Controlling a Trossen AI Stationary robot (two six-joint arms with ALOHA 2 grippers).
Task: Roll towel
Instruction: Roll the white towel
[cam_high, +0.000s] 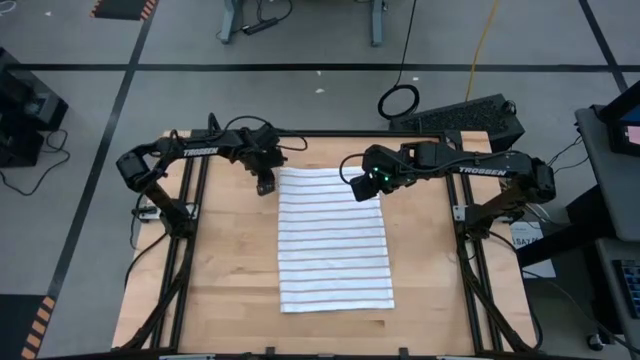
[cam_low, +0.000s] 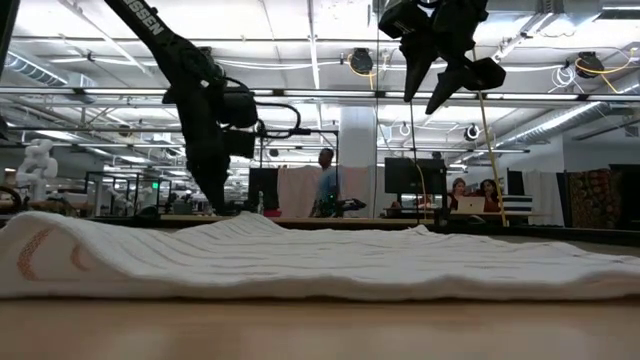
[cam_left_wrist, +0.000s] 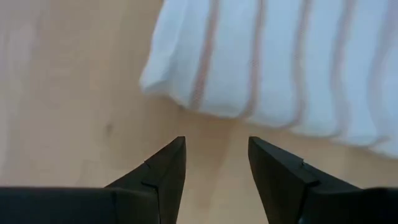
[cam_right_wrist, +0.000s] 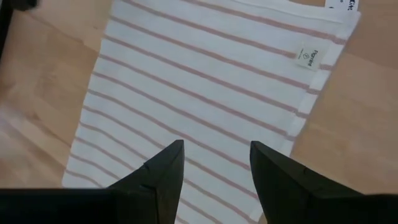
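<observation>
White cloth with thin dark stripes lies flat in the middle of the wooden table (cam_high: 230, 290). It is the towel (cam_high: 333, 240), spread out and not rolled at all. From table height it looks like a low, soft bump with small folds. A little white tag (cam_right_wrist: 308, 58) sits near one edge of the towel. It has tiny green print on it, but the letters are too small to read. Another white label pokes out past the corner of the towel, with a few dark letters that are cut off.

The left gripper (cam_high: 265, 186) is down low at the far left corner of the towel, just beside the cloth. Its two dark fingers (cam_left_wrist: 165, 171) are spread apart with bare wood showing between them. They hold nothing. The towel's rounded corner lies just in front of the tips, not touching them.

The right gripper (cam_high: 360, 188) hangs up in the air over the far right corner of the towel. Its fingers (cam_right_wrist: 163, 168) are apart too, and the striped cloth shows in the gap far below them. It holds nothing.

Both dark arms have the word TROSSEN on them in white letters.

Far behind the table is a big room with lamps, desks and a few people.
</observation>
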